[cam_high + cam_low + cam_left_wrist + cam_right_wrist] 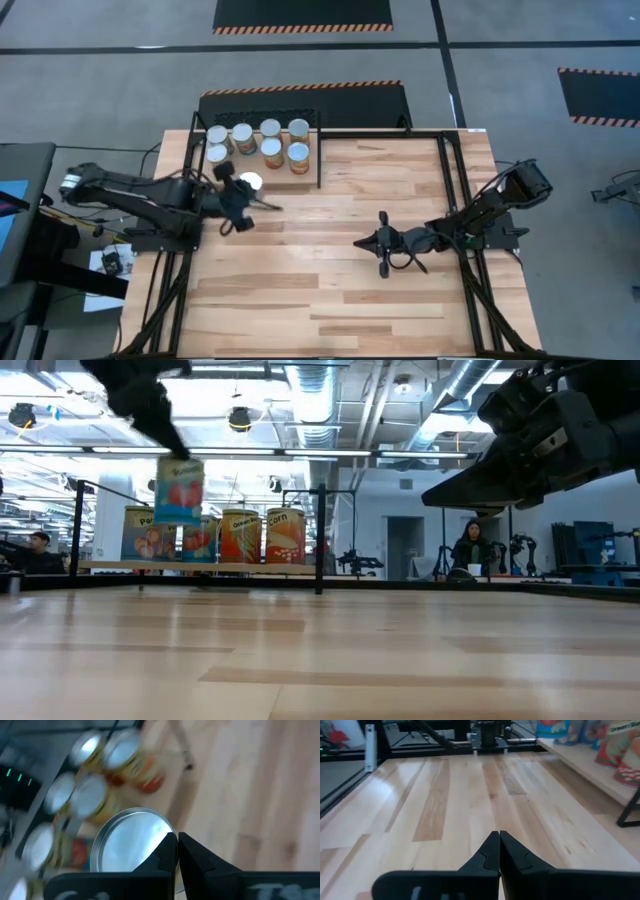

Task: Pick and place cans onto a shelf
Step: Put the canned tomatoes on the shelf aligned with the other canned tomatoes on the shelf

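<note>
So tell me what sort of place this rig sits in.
Probably a robotics lab or industrial workshop: exposed ceiling ducts and strip lights overhead, hazard-striped floor mats around the table, and a person seated among other equipment in the background.

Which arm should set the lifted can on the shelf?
Left. The left gripper already carries the can in the air beside the shelf; the right gripper waits shut at mid-table.
</note>
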{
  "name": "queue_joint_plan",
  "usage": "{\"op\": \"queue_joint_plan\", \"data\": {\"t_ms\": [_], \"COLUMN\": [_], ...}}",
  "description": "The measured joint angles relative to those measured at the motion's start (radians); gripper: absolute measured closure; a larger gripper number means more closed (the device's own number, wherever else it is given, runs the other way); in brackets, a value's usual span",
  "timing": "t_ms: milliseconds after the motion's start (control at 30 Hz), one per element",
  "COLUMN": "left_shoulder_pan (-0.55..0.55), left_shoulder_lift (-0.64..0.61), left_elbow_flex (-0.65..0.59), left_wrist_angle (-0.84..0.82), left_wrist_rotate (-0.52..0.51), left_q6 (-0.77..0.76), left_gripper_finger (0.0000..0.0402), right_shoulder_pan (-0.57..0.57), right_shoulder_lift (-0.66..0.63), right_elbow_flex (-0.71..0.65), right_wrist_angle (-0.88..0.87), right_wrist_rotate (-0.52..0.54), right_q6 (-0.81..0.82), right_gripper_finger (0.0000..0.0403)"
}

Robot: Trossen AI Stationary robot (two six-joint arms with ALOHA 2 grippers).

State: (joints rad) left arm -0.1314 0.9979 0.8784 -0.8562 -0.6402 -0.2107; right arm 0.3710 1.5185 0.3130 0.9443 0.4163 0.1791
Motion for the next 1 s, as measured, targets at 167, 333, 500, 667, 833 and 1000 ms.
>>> {"op": "queue_joint_plan", "data": {"t_ms": [167, 333, 500, 667, 833, 1000], "left_shoulder_pan": [0.152, 0.317, 0.441, 0.515, 0.574, 0.604], "left_shoulder_lift": [-0.135, -0.187, -0.164, -0.111, -0.048, 0.01], "left_elbow_flex": [-0.127, -0.181, -0.208, -0.209, -0.209, -0.209], "left_wrist_angle": [0.089, 0.186, 0.28, 0.354, 0.392, 0.41], "left_wrist_rotate": [0.001, 0.082, 0.172, 0.168, 0.188, 0.192], "left_q6": [0.026, 0.096, 0.136, 0.157, 0.166, 0.166], "left_gripper_finger": [0.0401, 0.0401, 0.0401, 0.0401, 0.0401, 0.0401], "right_shoulder_pan": [0.006, -0.004, -0.009, -0.009, -0.006, -0.005], "right_shoulder_lift": [0.0, 0.0, 0.0, 0.0, 0.0, 0.0], "right_elbow_flex": [0.0, 0.0, 0.0, 0.0, 0.0, 0.0], "right_wrist_angle": [0.0, 0.011, 0.012, 0.009, 0.006, 0.001], "right_wrist_rotate": [0.042, 0.042, 0.042, 0.042, 0.042, 0.042], "right_q6": [0.0, 0.004, 0.005, 0.007, 0.007, 0.007], "right_gripper_finger": [0.0387, 0.0386, 0.0384, 0.0387, 0.0384, 0.0386]}}
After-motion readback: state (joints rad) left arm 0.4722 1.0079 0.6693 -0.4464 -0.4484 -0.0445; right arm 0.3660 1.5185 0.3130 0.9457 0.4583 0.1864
